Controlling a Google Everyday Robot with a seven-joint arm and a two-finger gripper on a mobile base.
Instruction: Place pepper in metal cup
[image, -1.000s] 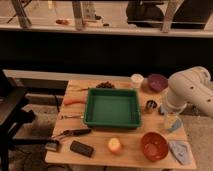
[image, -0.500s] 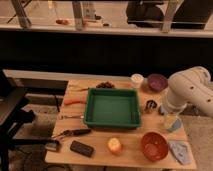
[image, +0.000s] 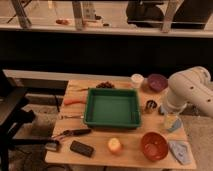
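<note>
The slender orange-red pepper (image: 73, 101) lies on the wooden table (image: 131, 152) at the left, beside the green tray (image: 112, 108). The small shiny metal cup (image: 150, 106) stands just right of the tray. My white arm (image: 192, 91) reaches in from the right, over the table's right edge. My gripper (image: 172, 121) hangs below it, just right of and nearer than the metal cup, with nothing seen in it.
A white cup (image: 136, 80) and a purple bowl (image: 157, 82) stand at the back right. A red bowl (image: 154, 145), a round yellow-red fruit (image: 115, 145), a blue cloth (image: 179, 151), a dark block (image: 81, 148) and utensils (image: 70, 133) lie along the front.
</note>
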